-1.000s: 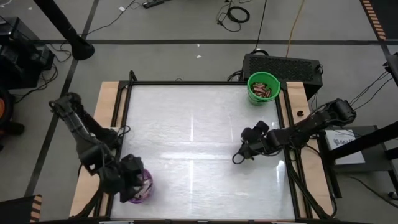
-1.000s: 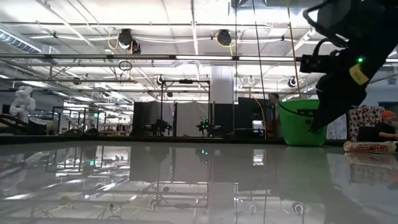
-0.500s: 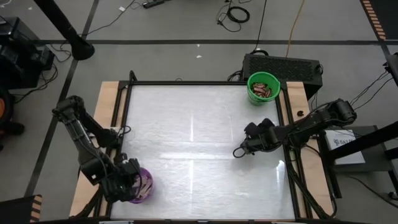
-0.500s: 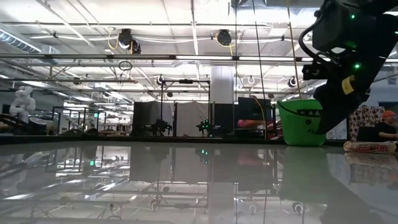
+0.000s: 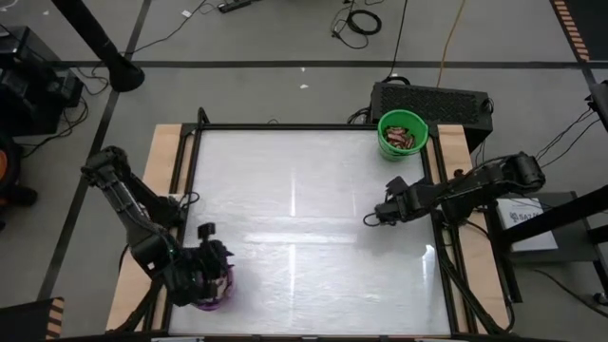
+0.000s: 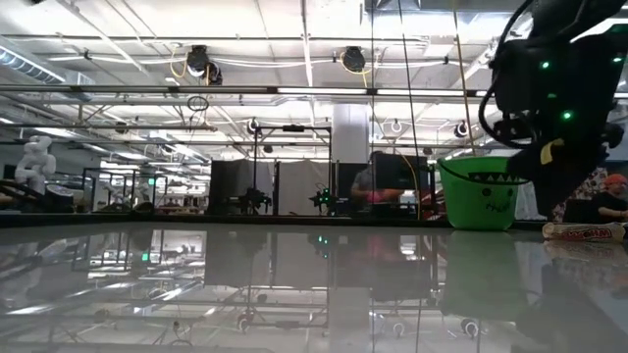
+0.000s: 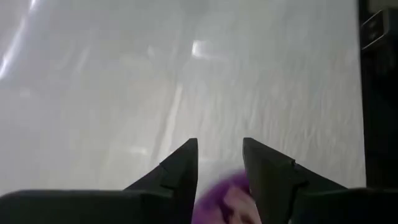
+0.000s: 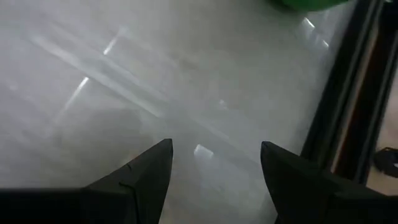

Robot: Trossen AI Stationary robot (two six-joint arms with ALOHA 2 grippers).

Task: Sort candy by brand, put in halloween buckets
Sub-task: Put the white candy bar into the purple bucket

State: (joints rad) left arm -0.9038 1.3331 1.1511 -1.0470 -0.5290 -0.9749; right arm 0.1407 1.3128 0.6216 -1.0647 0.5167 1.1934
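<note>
The green bucket (image 5: 402, 135) stands at the table's far right corner with red-brown candy (image 5: 406, 142) inside; it also shows in the low view (image 6: 481, 193). The purple bucket (image 5: 220, 288) stands near the front left corner and holds candy too. My left gripper (image 7: 219, 144) hovers over the purple bucket (image 7: 227, 194), open, with nothing between its fingers. My right gripper (image 5: 372, 218) hangs open and empty above bare table right of the middle (image 8: 214, 146). One wrapped candy bar (image 6: 584, 231) lies flat on the table at the low view's right.
A black frame (image 5: 195, 152) rims the white tabletop (image 5: 294, 190), with wooden strips (image 5: 166, 142) outside it. A dark box (image 5: 432, 98) sits behind the green bucket. The room beyond the table shows racks and a person (image 6: 368, 186) far off.
My right gripper has swung toward the table's far right, nearer the green bucket, and its wrist has turned. My left gripper has stayed over the purple bucket while its wrist has rolled and tipped.
</note>
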